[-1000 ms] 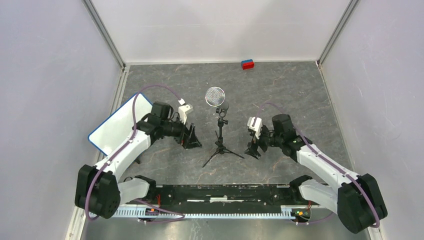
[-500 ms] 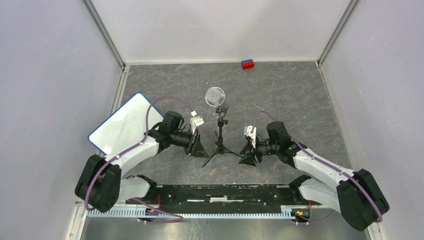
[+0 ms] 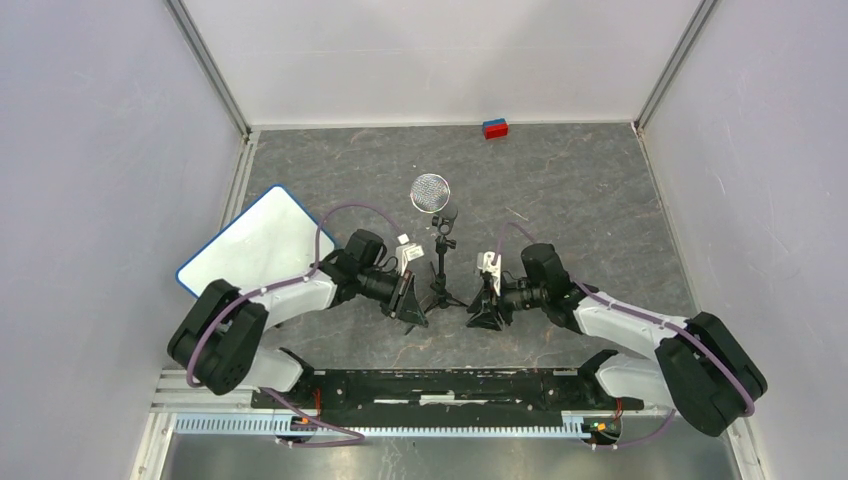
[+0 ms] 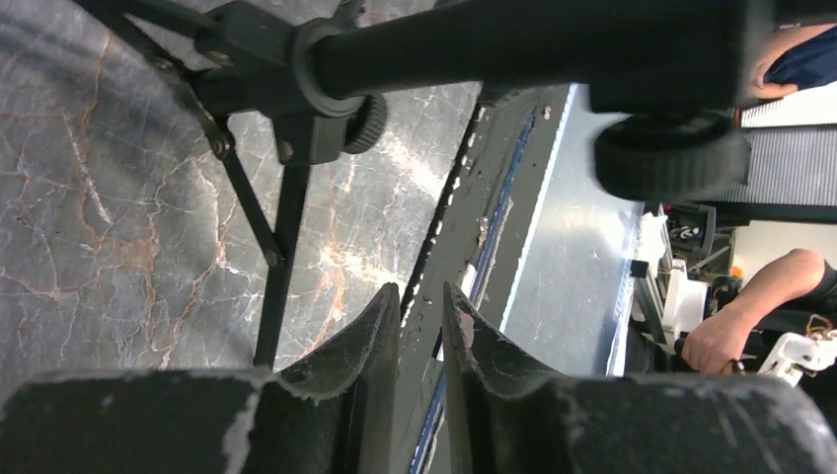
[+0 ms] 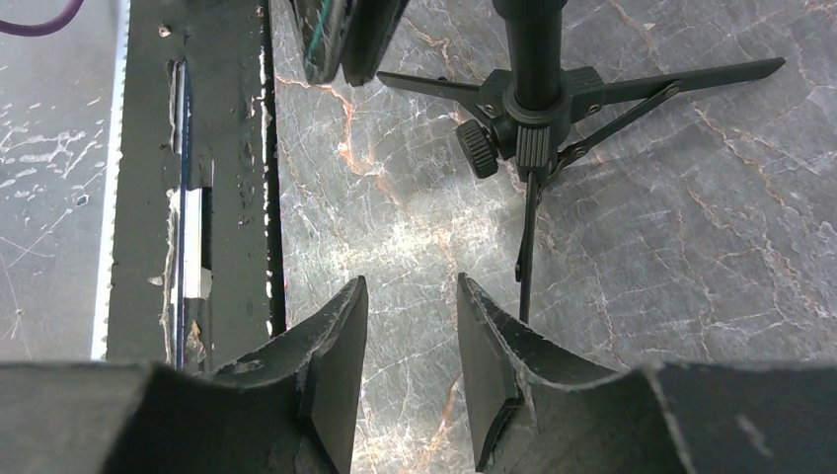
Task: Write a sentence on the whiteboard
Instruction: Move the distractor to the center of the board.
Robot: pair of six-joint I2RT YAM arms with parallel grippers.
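Note:
The whiteboard (image 3: 255, 245) with its blue rim lies at the left of the table, tilted, and its face looks plain white; the sentence is not in view. My left gripper (image 3: 412, 312) (image 4: 421, 288) hangs just left of a small black tripod (image 3: 440, 285), its jaws a narrow gap apart with nothing between them. My right gripper (image 3: 480, 312) (image 5: 411, 280) sits just right of the tripod, jaws apart and empty over the marble top. No marker shows in any view.
The tripod (image 5: 533, 109) (image 4: 286, 128) stands between both grippers, with a round mesh disc (image 3: 430, 192) on top. A red and blue block (image 3: 495, 128) lies by the back wall. The black base rail (image 3: 440, 385) runs along the near edge.
Both arms have swung inward and nearer to the base rail, ending close on either side of the tripod. Both pairs of jaws have narrowed from wide open.

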